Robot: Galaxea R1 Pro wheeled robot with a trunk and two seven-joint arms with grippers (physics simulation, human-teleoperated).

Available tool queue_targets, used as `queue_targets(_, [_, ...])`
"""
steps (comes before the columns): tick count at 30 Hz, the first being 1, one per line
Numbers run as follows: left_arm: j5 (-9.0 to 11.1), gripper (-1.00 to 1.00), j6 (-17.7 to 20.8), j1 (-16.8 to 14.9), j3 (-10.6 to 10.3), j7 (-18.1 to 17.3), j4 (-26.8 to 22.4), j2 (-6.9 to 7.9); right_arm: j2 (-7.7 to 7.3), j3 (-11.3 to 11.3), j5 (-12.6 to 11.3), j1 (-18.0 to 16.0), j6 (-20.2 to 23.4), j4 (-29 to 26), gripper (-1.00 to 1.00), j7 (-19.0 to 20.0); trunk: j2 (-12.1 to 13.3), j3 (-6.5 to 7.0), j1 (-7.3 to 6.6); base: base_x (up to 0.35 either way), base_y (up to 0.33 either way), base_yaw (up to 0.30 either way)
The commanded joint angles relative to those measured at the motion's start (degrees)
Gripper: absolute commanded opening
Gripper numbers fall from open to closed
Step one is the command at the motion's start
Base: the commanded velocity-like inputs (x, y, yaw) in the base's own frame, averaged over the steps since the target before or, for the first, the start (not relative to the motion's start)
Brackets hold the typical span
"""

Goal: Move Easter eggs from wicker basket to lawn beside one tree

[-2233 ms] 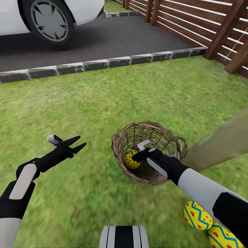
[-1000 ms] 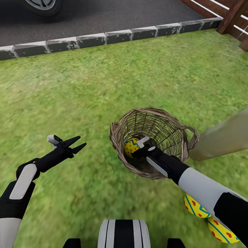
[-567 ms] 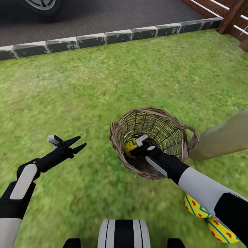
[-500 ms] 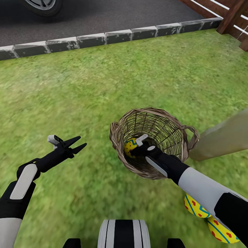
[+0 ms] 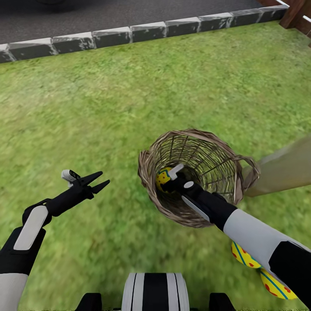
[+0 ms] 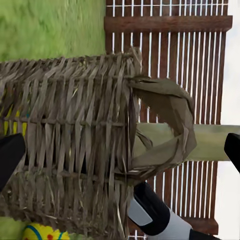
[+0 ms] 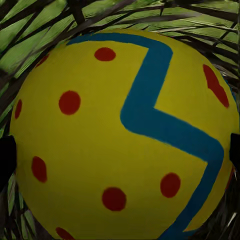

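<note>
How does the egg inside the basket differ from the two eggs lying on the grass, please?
The basket egg sits inside the wicker basket, at the right gripper; the two grass eggs lie outside it near the tree. It is largely visible; they are partly hidden by the right arm. All are yellow with red dots and blue zigzags.

Outdoors, in even daylight. Green, slightly patchy grass (image 5: 129,99) across most of the head view, blurred near the bottom. Along the far edge, a kerb of grey stone blocks (image 5: 129,32), with dark asphalt (image 5: 108,11) beyond. At the far right corner, a brown wooden fence post (image 5: 296,13). In the left wrist view, a brown slatted fence (image 6: 165,25) against pale sky.
</note>
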Motion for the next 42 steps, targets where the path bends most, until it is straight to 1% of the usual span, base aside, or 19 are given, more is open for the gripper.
queue_targets(1, [0.0, 1.00, 0.2, 0.0, 0.0, -0.2, 0.0, -0.01, -0.08, 0.4, -1.5, 0.2, 0.0, 1.5, 1.00, -0.3, 0.0, -0.28, 0.05, 0.000, 0.000, 0.000])
queue_targets(5, [-0.1, 1.00, 0.2, 0.0, 0.0, -0.2, 0.0, -0.01, -0.08, 0.4, -1.5, 0.2, 0.1, 1.5, 1.00, -0.2, -0.1, -1.16, 0.15, 0.000, 0.000, 0.000])
queue_targets(6, [0.0, 1.00, 0.2, 0.0, 0.0, -0.2, 0.0, -0.01, -0.08, 0.4, -1.6, 0.2, 0.1, 1.4, -1.00, -0.2, -0.1, -1.16, 0.15, 0.000, 0.000, 0.000])
queue_targets(23, [0.0, 1.00, 0.2, 0.0, 0.0, -0.2, 0.1, -0.06, -0.17, 0.4, -1.5, 0.2, 0.5, 1.3, -1.00, -0.2, -0.1, -1.16, 0.15, 0.000, 0.000, 0.000])
queue_targets(26, [0.0, 1.00, -0.7, 0.1, 0.0, -0.2, 0.0, -0.08, -0.13, 0.4, -1.5, 0.2, 0.6, 1.3, -1.00, -0.2, -0.1, -1.16, 0.15, 0.000, 0.000, 0.000])
queue_targets(34, [0.1, 1.00, -1.0, 0.2, 0.0, -0.2, 0.0, -0.07, -0.17, 0.4, -1.5, 0.2, 0.6, 1.1, -1.00, -0.2, 0.0, 0.61, -0.06, 0.000, 0.000, 0.000])
queue_targets(35, [0.4, 1.00, -1.1, 0.5, -0.1, -0.6, -0.3, 0.12, 0.16, 0.6, -1.8, -0.2, 0.9, 1.3, -1.00, -0.2, 0.0, 0.60, -0.06, 0.000, 0.000, 0.000])
queue_targets(37, [0.5, 1.00, -1.1, 1.1, -0.2, -0.8, -0.5, 0.16, 0.14, 0.6, -1.8, -0.8, 1.1, 1.3, -1.00, -0.2, 0.0, 0.60, -0.06, 0.000, 0.000, 0.000])
queue_targets(42, [0.4, 1.00, -1.1, 1.5, 1.5, -0.9, -2.1, -0.02, 0.00, 0.2, -1.5, -0.8, 2.8, 1.0, -1.00, -0.2, 0.0, 0.60, -0.06, 0.000, 0.000, 0.000])
